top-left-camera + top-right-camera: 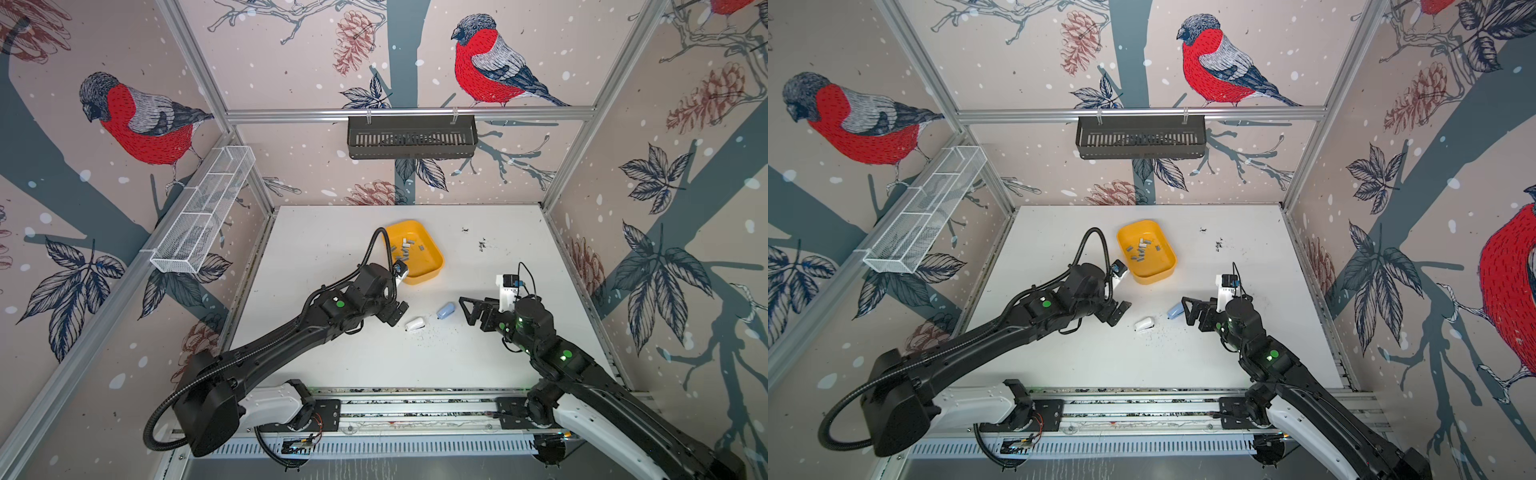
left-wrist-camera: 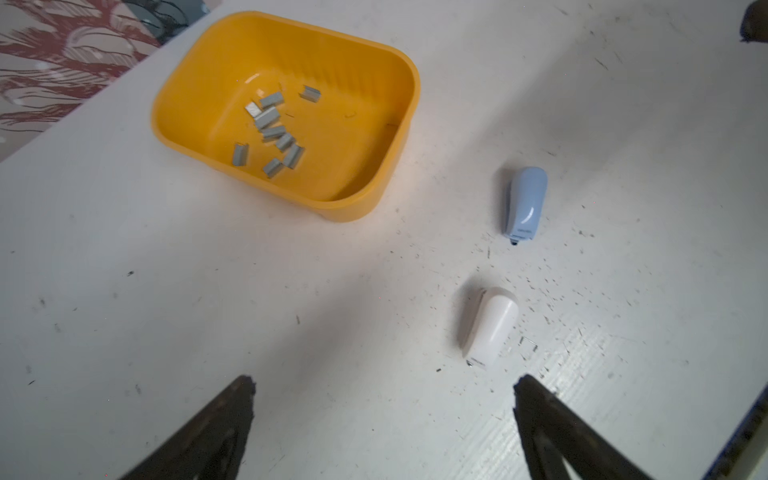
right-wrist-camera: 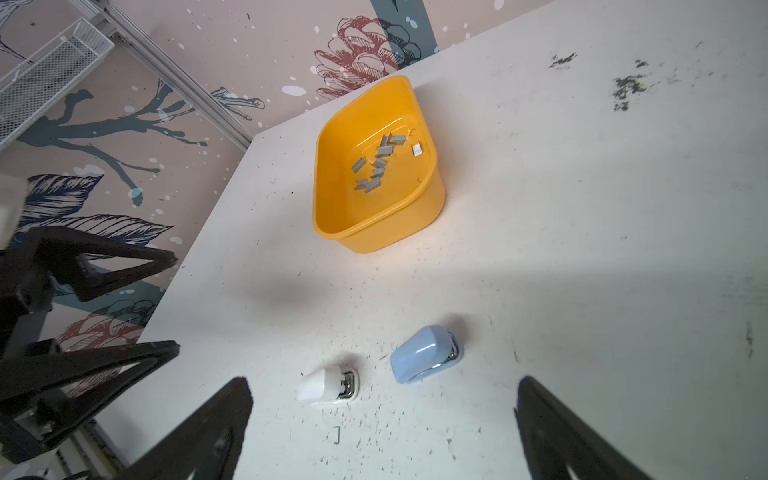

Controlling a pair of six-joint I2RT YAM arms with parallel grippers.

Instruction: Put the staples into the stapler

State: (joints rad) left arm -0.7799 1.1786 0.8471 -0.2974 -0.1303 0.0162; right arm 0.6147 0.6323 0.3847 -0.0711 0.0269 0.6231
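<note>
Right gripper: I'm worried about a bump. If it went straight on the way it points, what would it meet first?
Probably the blue stapler, lying just ahead of the open right gripper. How high it hangs is unclear, so it might touch the table first.

Scuffed white table (image 1: 332, 357), yellow tray (image 1: 422, 277) at the far middle, small white stapler (image 1: 414, 323) lying near the centre, pale blue stapler (image 1: 445, 310) just right of it, not touching, grey specks (image 2: 552, 291) scattered around both, dark smudges (image 1: 482, 245) far right
</note>
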